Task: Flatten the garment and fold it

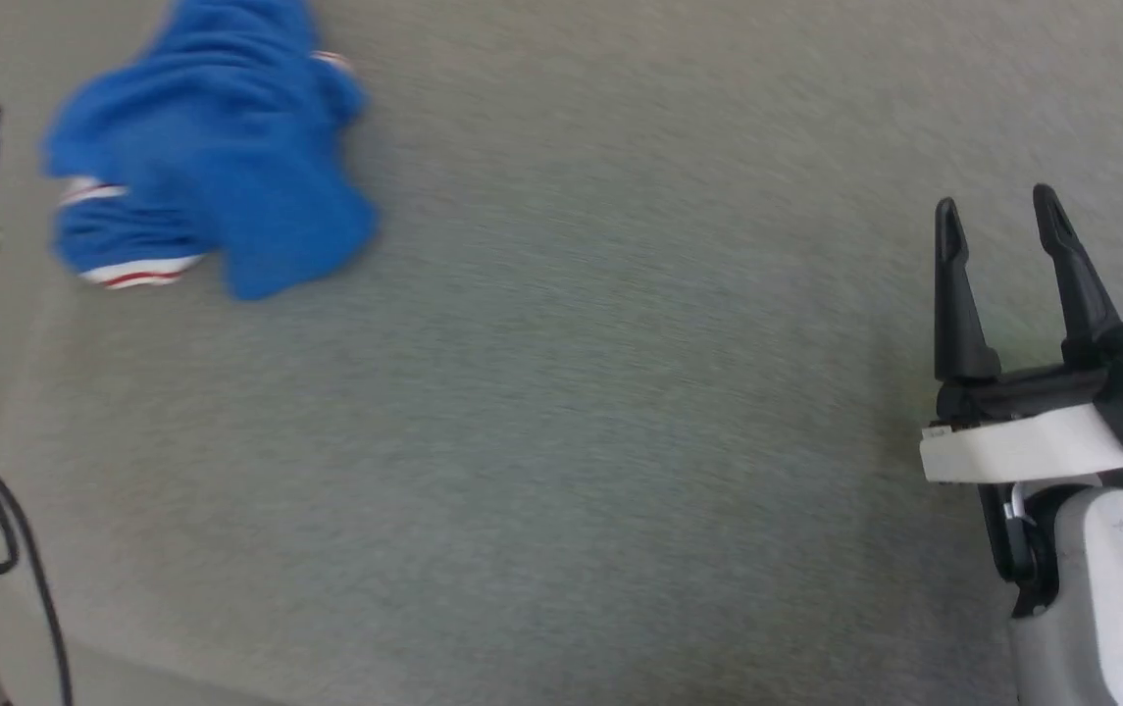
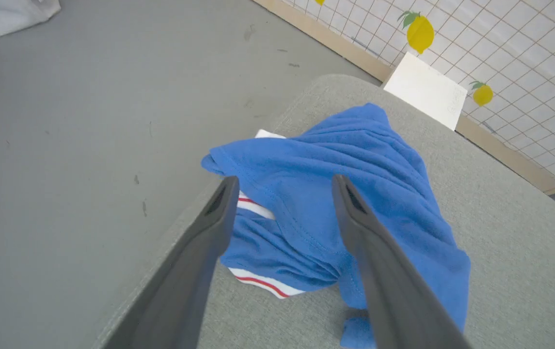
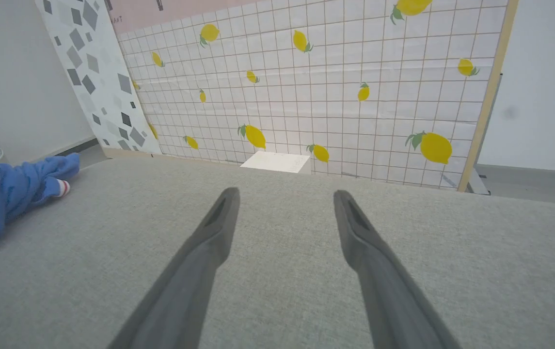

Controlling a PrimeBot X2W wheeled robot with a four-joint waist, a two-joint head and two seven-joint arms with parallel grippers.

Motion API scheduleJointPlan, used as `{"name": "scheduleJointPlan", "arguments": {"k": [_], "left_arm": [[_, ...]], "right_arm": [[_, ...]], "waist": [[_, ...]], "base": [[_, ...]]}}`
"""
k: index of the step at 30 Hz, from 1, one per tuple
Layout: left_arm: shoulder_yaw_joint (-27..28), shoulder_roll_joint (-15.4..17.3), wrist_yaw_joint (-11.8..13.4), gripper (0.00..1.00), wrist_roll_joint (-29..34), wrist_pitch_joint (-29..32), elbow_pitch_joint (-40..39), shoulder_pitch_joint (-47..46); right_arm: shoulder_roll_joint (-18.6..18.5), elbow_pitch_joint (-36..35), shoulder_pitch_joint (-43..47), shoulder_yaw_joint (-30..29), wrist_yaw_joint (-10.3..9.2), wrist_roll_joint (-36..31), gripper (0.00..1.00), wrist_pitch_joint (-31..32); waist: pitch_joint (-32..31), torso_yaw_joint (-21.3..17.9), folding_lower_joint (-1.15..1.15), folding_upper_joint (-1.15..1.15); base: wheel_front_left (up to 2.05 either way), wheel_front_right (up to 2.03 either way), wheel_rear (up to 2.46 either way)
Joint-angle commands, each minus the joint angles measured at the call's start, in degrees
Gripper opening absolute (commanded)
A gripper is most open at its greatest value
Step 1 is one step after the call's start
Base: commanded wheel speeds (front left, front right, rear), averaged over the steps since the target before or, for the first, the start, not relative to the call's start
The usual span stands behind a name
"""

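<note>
Jersey (image 2: 335, 194), bright blue with white, red-striped sleeve edges, lies crumpled near the grey cushion's (image 2: 500, 232) corner. Left gripper (image 2: 284, 178) spread wide beside it; right gripper (image 3: 285, 191) spread, empty, well apart.

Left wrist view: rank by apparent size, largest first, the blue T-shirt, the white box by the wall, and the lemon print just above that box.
1. The blue T-shirt, by far the largest, though it is also nearest the camera.
2. The white box.
3. The lemon print, the smallest.
</note>
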Motion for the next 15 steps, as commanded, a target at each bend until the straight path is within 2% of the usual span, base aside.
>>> {"name": "scheduleJointPlan", "arguments": {"k": [1,4,8,15], "left_arm": [[0.86,0.57,1.28,1.0,-1.01,1.7,0.04,-0.84],[2.44,0.98,4.15,1.0,-2.26,5.8,0.28,0.28],[3.41,-0.28,7.87,1.0,-3.07,9.51,-1.04,3.2],[3.86,-1.54,12.46,1.0,-2.94,13.76,-2.5,7.88]], "right_arm": [[-0.03,-0.07,-1.04,-0.02,-0.09,0.6,1.0,-0.55],[-0.03,0.28,-1.37,-0.01,-0.09,1.25,1.0,-0.86],[-0.03,0.76,-1.53,0.03,-0.09,1.76,1.0,-1.11],[-0.03,1.22,-1.89,0.16,-0.09,2.14,1.0,-1.27]], "waist": [[10.82,-11.08,-0.01,0.3],[12.2,-12.92,-0.01,0.3],[13.15,-14.25,-0.01,0.3],[13.12,-14.9,-0.01,0.3]], "base": [[0.0,0.0,0.0],[0.0,0.0,0.0],[0.0,0.0,0.0],[0.0,0.0,0.0]]}}
